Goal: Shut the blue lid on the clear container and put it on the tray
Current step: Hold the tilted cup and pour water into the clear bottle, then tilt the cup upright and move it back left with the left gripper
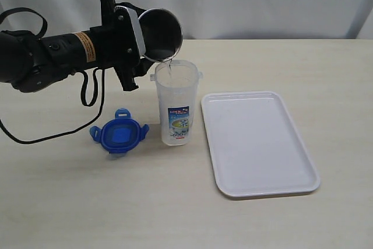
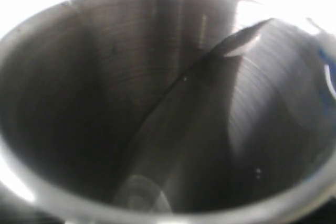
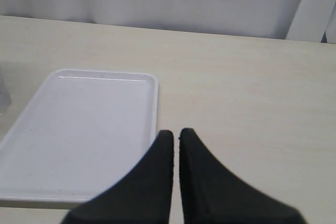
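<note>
your left fingers (image 1: 133, 33) grasp a steel cup (image 1: 160, 33), tipped so it pours into the clear container (image 1: 175, 106). the container stands open on the surface (image 1: 87, 202), between the blue lid (image 1: 119, 134) and the tray (image 1: 256, 144). your right fingers (image 3: 169, 145) are clenched empty near the tray. the cup is above the container's mouth.

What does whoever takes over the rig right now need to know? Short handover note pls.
Left pincer: gripping a steel cup, tipped over the open mouth of the clear container; a thin stream appears to be pouring in.
Right pincer: shut, holding nothing, near the tray.
Things: container upright on the table, just left of the tray. Blue lid lies on the table left of the container, not touching it. Nothing is on the tray.
Done: neither task step.
Left: put the cup aside, press the lid on, move the container onto the tray.
</note>
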